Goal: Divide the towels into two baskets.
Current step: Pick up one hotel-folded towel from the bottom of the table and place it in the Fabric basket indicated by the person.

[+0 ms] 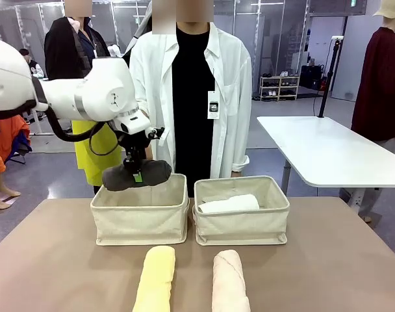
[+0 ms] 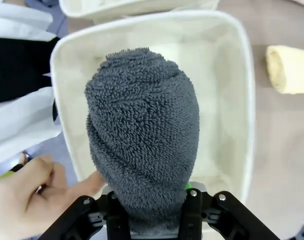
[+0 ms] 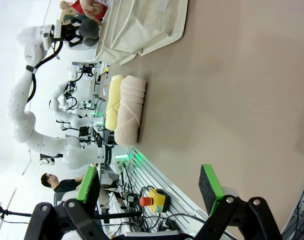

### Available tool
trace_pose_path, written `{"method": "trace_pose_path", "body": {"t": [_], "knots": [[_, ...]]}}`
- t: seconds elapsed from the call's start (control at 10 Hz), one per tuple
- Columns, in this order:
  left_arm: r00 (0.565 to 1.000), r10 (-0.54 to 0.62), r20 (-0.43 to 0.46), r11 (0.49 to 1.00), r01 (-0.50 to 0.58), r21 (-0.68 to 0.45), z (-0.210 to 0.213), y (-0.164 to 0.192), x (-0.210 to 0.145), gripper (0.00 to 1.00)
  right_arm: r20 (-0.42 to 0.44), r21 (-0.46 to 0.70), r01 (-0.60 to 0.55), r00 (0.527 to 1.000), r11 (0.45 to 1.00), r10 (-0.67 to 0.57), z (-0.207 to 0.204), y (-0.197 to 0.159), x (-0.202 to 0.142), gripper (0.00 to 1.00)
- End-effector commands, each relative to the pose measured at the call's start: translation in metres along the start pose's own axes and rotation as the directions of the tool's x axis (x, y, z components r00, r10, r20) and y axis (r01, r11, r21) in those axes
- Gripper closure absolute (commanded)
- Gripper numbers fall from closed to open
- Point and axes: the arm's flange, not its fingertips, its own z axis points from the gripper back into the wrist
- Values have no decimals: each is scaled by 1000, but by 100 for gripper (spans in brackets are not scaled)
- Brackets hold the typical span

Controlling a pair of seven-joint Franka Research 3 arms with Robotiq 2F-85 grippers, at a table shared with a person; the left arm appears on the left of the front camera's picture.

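You are clenching the dark grey towel [image 1: 160,171] in your left jaws, gripping it across its middle so that both ends are drooping evenly and the roll is not coming undone. The left arm [image 1: 100,91] is carrying it over the opening of the left basket [image 1: 139,224]. In the left wrist view, that basket's bare floor is lying directly beneath the towel, so the hold looks suited to a straight drop.

The white towel [image 1: 229,204] is lying inside the right basket [image 1: 243,227], which probably explains why the grey one is going to the left. The pale yellow towel [image 1: 155,276] and the pale pink towel [image 1: 230,283] are lying side by side on the counter [image 1: 334,260], each in front of a basket and not touching it. That arrangement is likely leaving one for each side.

Your right jaws are standing released and wide apart with nothing between them. They are hanging low over the counter, well away from the towels, and are seemingly parked there to keep clear.

The person's hand [image 2: 27,192] is resting by the left basket's far wall, close to the gripped part of the towel. You cannot tell whether it is touching the cloth, so be watching it as you are lowering.
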Motion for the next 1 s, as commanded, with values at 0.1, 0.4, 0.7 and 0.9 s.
{"method": "trace_pose_path", "body": {"t": [0.1,0.4,0.7,0.9], "knots": [[998,7,-56,995,-1,103,-30,26,4,59,6,0,-7,1000,1000,7,0,3,-2,0],[995,56,-81,994,-49,94,-60,37,6,59,6,0,-7,1000,1000,7,0,3,-2,0],[993,69,-96,996,-62,67,-70,37,8,4,6,0,-7,1000,1000,7,0,3,-2,0],[991,64,-116,996,-56,66,-70,32,12,0,6,0,-7,1000,1000,7,0,3,-2,0]]}}
